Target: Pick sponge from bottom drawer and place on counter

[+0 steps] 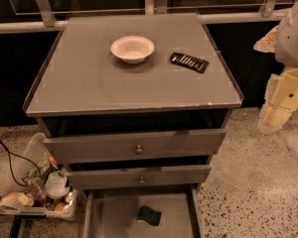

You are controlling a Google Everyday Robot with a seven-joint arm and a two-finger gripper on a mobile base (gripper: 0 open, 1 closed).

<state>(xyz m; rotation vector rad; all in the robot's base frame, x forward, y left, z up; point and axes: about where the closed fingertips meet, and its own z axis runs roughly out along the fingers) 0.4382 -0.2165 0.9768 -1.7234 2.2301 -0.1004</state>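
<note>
Foreground, lowest in view: the bottom drawer [109, 214] stands pulled out at floor level, a wide, shallow grey tray with low side walls. The sponge [149, 215] lies flat on the drawer's floor, a little right of centre. Its dark green face is up and a pale yellow edge shows along one side. It touches neither wall.

Above it are the middle drawer [179, 175] and the top drawer [89, 148], each with a small round knob at centre. Both stand slightly out, with a dark gap showing over each.

The bench [79, 78] is the cabinet's flat grey top, with a thin raised rim and chips along its front edge. It carries a white bowl [132, 48], upright and toward the back. A flat black ridged rectangle [189, 62] lies near the bowl on its right, not touching it.

Right margin: the robot's arm, white and pale yellow, hangs beside the cabinet, off the bench. The claw [273, 117] at its lower end sits higher than the bench top and well apart from the sponge. The claw is open.

Left, on the speckled floor [248, 192]: a clear bin of mixed clutter [39, 195] sits against the cabinet's lower corner. A black cable [10, 155] hangs over its left side into it.
</note>
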